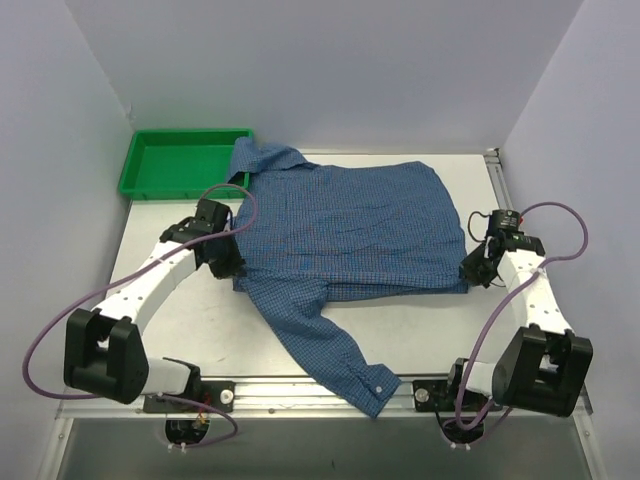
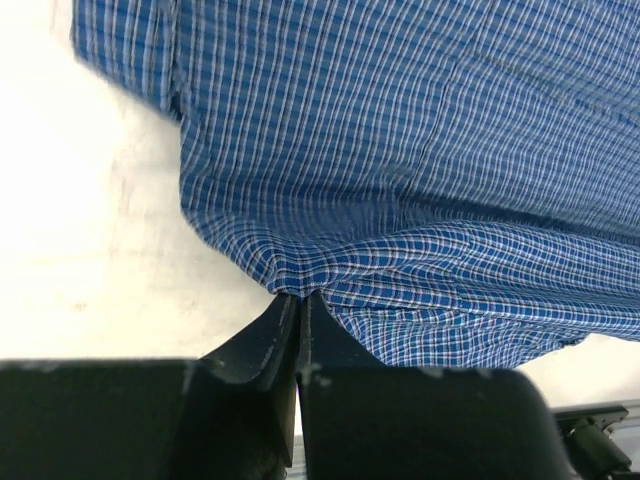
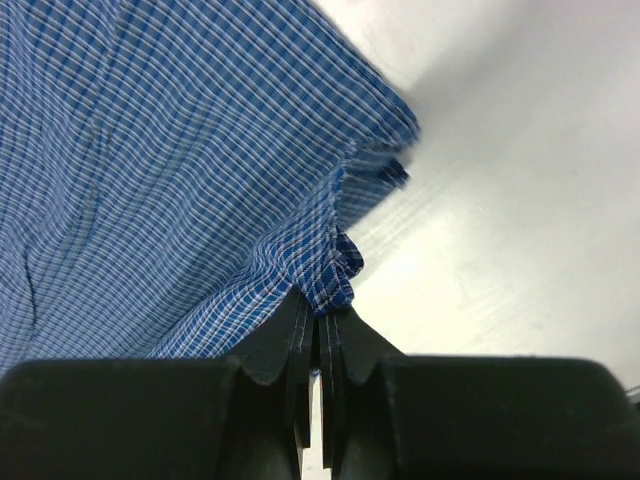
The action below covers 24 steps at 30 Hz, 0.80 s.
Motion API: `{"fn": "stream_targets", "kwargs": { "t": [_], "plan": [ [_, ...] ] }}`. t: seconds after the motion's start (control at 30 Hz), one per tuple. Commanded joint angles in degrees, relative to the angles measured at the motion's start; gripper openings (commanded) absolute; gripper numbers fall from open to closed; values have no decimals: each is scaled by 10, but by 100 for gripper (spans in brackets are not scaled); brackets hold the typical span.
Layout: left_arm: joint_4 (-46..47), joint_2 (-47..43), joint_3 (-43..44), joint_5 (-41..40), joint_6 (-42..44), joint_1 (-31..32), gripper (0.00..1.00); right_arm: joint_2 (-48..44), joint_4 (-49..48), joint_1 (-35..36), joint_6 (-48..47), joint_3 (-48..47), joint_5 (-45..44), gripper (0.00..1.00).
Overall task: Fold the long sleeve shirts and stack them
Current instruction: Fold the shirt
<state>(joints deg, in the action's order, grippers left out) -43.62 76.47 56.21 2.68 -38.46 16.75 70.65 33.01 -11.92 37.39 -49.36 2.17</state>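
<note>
One blue fine-checked long sleeve shirt (image 1: 350, 225) lies spread on the white table, one sleeve at the far left by the tray, the other (image 1: 335, 350) trailing to the near edge. My left gripper (image 1: 232, 268) is shut on the shirt's near left edge; in the left wrist view its jaws pinch a fold of the cloth (image 2: 298, 292). My right gripper (image 1: 470, 272) is shut on the shirt's near right corner; in the right wrist view the hem (image 3: 335, 275) is bunched between the jaws. The cloth fills much of both wrist views.
A green plastic tray (image 1: 150, 180) stands at the far left, touching one sleeve. The other sleeve's cuff hangs over the metal rail (image 1: 270, 392) at the near edge. Walls close in left, right and back. Bare table (image 1: 200, 330) shows near left.
</note>
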Motion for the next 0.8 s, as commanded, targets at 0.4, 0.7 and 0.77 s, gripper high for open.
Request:
{"fn": "stream_targets", "kwargs": {
  "t": [0.4,0.7,0.77],
  "plan": [
    [75,184,128,-37,58,-30,9,241,-35,23,-25,-190,-6,0],
    [82,222,160,-57,84,-30,50,290,-38,38,-58,-223,-6,28],
    [82,205,160,-62,88,-29,66,257,-37,65,-80,-222,-20,51]
  ]
}}
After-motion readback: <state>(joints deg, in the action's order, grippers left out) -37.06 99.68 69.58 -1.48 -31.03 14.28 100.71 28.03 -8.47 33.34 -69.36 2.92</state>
